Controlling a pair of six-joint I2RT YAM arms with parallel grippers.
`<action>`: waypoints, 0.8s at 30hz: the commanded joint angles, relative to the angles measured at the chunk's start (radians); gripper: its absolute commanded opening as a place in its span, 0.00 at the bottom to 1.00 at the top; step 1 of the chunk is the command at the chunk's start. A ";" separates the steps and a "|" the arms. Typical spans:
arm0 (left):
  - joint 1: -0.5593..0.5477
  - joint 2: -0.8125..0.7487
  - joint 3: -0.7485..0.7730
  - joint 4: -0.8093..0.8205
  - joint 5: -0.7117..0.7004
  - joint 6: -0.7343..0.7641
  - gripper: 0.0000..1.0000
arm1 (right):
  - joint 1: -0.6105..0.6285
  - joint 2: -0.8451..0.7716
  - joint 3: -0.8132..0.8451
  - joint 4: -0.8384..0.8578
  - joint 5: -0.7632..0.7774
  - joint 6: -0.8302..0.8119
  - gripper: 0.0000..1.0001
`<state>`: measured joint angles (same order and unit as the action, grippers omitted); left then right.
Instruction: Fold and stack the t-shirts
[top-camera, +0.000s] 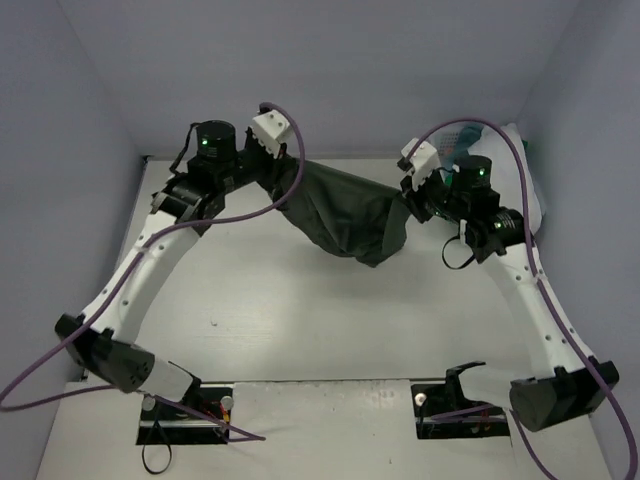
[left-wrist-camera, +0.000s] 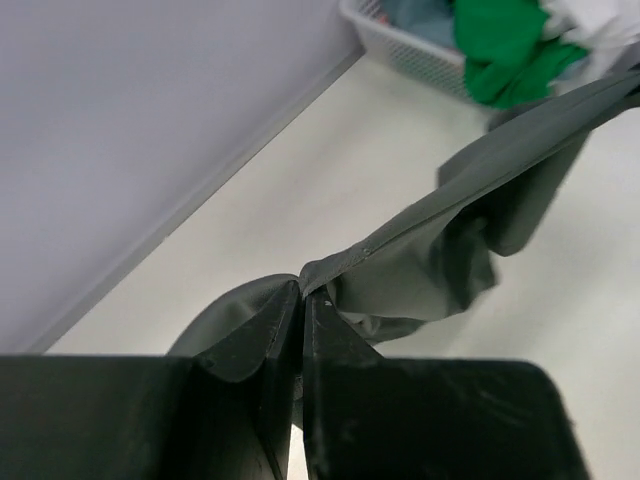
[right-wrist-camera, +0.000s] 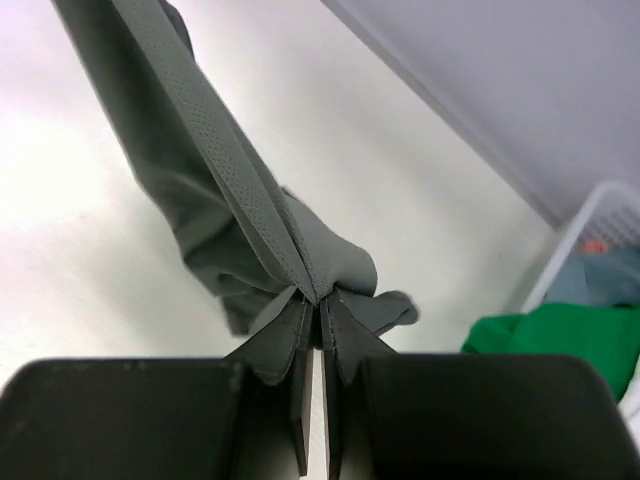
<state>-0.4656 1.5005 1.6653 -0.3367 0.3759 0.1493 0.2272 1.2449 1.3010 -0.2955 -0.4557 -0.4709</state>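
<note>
Grey-green t-shirt (top-camera: 345, 215) — ends pinched between left fingers (left-wrist-camera: 255, 350), right fingers (right-wrist-camera: 282, 348), middle sagging

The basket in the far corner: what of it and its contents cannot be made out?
Top view: the basket is mostly hidden behind the right arm.
Left wrist view: the top edge cuts it off; the green t-shirt shows only partly, blurred.
Right wrist view: the right edge cuts it; garment count unclear.
</note>
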 joint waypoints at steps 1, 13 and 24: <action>0.024 -0.146 0.060 -0.110 0.075 0.024 0.00 | 0.105 -0.126 0.024 -0.152 -0.015 0.029 0.00; 0.150 -0.538 0.151 -0.337 0.333 -0.005 0.00 | 0.167 -0.364 0.046 -0.163 -0.071 0.069 0.00; 0.159 -0.330 -0.199 -0.063 0.144 0.081 0.00 | 0.172 0.293 0.081 -0.004 0.114 -0.041 0.00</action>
<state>-0.3168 0.9688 1.5707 -0.5369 0.6018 0.1986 0.3992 1.3224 1.3785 -0.3820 -0.4236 -0.4774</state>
